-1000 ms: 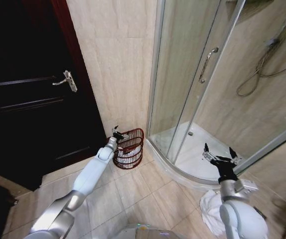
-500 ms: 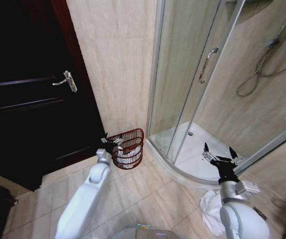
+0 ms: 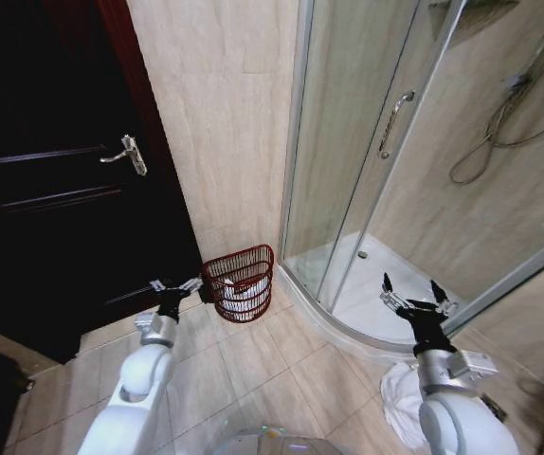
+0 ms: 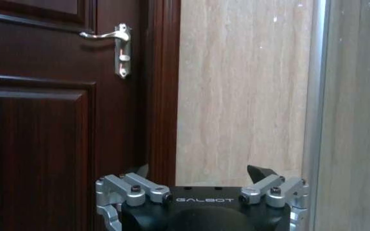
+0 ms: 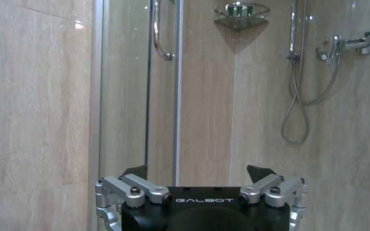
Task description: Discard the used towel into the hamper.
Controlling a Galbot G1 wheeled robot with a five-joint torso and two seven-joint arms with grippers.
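The hamper [image 3: 242,281], a small reddish-brown wicker basket, stands on the floor against the tiled wall, between the dark door and the shower. White cloth, the towel [image 3: 241,297], lies inside it. My left gripper [image 3: 176,287] hangs open and empty just left of the hamper, in front of the door, apart from the rim. In the left wrist view the left gripper [image 4: 201,171] faces the door frame and wall with its jaws spread. My right gripper [image 3: 412,301] is open and empty over the shower tray edge, and the right gripper [image 5: 198,171] faces the shower glass.
A dark wooden door [image 3: 54,190] with a metal handle [image 3: 128,154] fills the left. The curved glass shower cabin [image 3: 395,161] and its raised tray [image 3: 367,303] take the right. A white cloth heap [image 3: 400,396] lies on the floor by my right arm. Bare tiles lie in front.
My left arm has drawn back from the hamper's rim, moving left and toward me, with its gripper open. The right arm has barely moved.
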